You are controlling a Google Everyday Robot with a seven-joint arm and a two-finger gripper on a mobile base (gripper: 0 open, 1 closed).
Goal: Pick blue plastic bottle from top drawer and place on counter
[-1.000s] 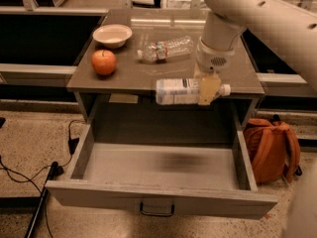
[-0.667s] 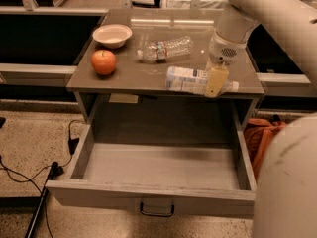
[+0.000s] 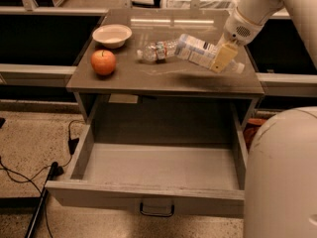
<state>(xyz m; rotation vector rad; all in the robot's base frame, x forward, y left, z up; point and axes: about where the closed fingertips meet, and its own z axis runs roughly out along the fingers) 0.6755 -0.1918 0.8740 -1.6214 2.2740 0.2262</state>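
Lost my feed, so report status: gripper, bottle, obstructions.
Gripper over counter, opening around blue plastic bottle. Bottle tilted, out of top drawer. Clear water bottle lying close beside it.

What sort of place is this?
Probably a robot test room: a counter with apple and bowl, loose cables on the floor, and the pincer above the counter's right side opening around the blue plastic bottle.

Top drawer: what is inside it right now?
Only its bare floor shows in the top drawer; the robot's white body covers its front right corner. The blue plastic bottle is in the pincer over the counter.
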